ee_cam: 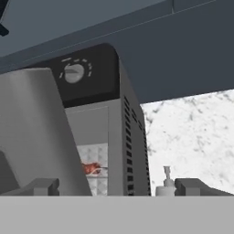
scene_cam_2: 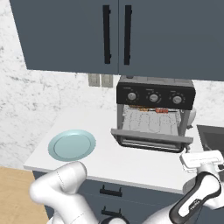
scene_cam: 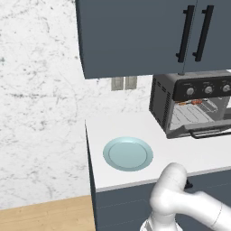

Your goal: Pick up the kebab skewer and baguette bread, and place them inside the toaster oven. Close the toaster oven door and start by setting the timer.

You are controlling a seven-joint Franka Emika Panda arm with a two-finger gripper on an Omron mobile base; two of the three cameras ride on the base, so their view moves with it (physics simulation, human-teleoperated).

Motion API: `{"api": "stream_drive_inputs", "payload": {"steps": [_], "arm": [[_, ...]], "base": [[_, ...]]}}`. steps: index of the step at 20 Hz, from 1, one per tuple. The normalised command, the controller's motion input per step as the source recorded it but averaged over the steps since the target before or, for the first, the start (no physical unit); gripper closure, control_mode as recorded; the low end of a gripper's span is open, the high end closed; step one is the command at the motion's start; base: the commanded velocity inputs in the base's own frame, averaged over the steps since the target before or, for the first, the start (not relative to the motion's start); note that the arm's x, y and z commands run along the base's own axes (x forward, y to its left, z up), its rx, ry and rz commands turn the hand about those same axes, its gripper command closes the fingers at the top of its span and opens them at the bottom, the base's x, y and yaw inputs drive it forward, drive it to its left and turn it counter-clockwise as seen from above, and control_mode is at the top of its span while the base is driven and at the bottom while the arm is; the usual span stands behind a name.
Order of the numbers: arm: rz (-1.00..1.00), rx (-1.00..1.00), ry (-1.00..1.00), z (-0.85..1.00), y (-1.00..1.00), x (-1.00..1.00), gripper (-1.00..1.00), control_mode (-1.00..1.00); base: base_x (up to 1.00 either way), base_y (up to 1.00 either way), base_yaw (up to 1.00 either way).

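Observation:
The toaster oven (scene_cam_2: 154, 95) stands on the counter under the dark blue cabinets, and also shows at the right of the left base view (scene_cam: 189, 106). The toaster oven door (scene_cam_2: 151, 139) hangs dropped open. The kebab skewer (scene_cam_2: 160, 110) lies on the rack inside, with its red chunks (ee_cam: 91, 168) in the hand view too. The baguette bread shows in part inside the oven. My gripper (ee_cam: 119, 187) is open and holds nothing. It sits low, off the oven's front right corner, and its white hand (scene_cam_2: 201, 159) is just right of the door.
A pale blue plate (scene_cam: 128, 153) lies on the white counter (scene_cam_2: 113, 162) left of the oven. A soap dispenser (ee_cam: 167, 183) stands behind the oven's vented right side. A dark sink (scene_cam_2: 213, 136) begins at the far right. Three knobs (scene_cam_2: 153, 97) line the oven's panel.

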Motion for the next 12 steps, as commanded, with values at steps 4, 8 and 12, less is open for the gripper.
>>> {"api": "stream_drive_inputs", "payload": {"steps": [4,8,12], "arm": [[0.00,0.00,-0.07,0.08,0.04,0.34,-1.00,-1.00],[0.00,0.00,-0.05,0.05,0.00,0.36,-1.00,-1.00],[0.00,0.00,-0.03,0.02,0.00,0.37,-1.00,-1.00]], "base": [[0.00,0.00,0.00],[0.00,0.00,0.00],[0.00,0.00,0.00]]}}
